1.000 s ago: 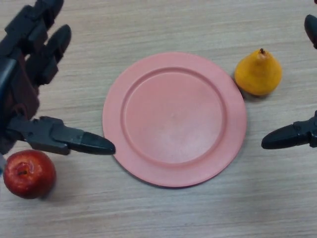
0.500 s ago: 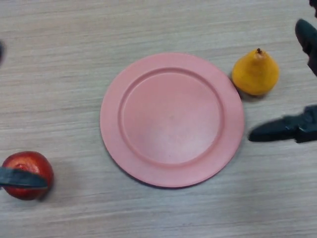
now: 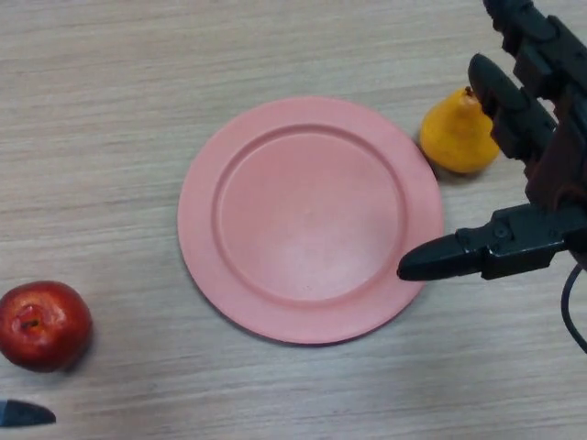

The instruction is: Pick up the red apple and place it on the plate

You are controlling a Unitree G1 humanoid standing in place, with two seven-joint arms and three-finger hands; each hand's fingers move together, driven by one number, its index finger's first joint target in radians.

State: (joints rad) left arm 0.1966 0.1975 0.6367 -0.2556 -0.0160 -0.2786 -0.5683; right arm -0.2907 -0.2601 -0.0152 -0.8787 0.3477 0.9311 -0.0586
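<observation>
At the far left the apple (image 3: 44, 325) sits on the table (image 3: 110, 110), well apart from the plate (image 3: 307, 220), and only a dark tip of the left hand (image 3: 26, 413) shows below it, so I cannot tell its state. To grasp well, I think this hand should close round the apple's middle before lifting. Beside the pear (image 3: 456, 136), the right hand (image 3: 523, 183) hangs open, holding nothing.

My left hand (image 3: 23, 414) is cut off at the bottom-left edge (only a dark tip shows); finger posture unreadable.
</observation>
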